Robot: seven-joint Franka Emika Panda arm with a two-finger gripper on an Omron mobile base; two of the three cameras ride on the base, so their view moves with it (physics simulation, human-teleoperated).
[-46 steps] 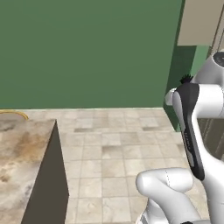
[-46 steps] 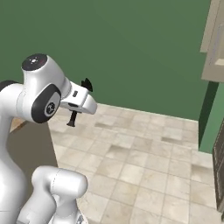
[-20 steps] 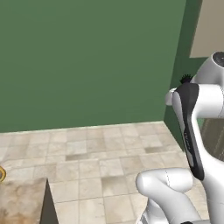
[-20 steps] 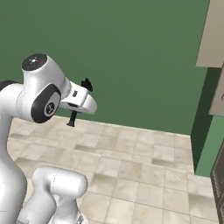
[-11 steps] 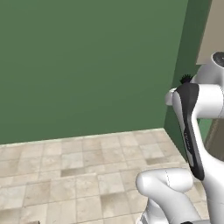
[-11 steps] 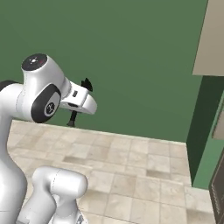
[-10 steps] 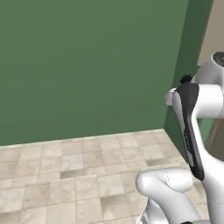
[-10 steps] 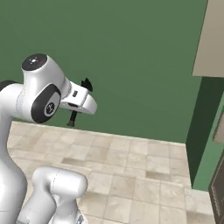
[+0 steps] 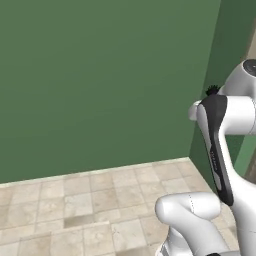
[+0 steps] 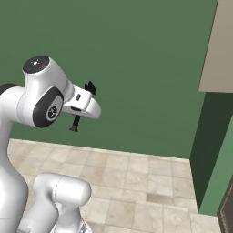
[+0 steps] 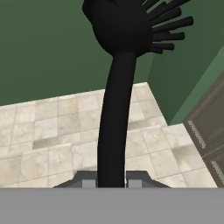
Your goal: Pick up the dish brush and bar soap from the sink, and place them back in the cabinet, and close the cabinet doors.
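My gripper [image 11: 111, 181] is shut on the thin handle of the all-black dish brush [image 11: 114, 113]. Its tufted head [image 11: 127, 24] points up, away from the hand. In the right base view the dish brush [image 10: 90, 87] sticks up above the white hand, its handle end hangs below, and the gripper [image 10: 83, 108] is held high in front of the green wall. The left base view shows the bristle tip [image 9: 212, 90] behind the forearm. A beige panel [image 10: 222, 45] at the upper right may belong to the cabinet. The sink and bar soap are out of view.
A plain green wall [image 9: 100, 80] stands ahead, with a corner [image 9: 205, 115] on the right. The floor is beige tile [image 10: 136, 182]. A dark brown panelled front [image 11: 210, 127] stands low on the right, beyond the corner.
The base has driven on: the whole scene has shifted, and the wall corner and beige panel on the right have come further in. The arm and the held brush keep the same pose.
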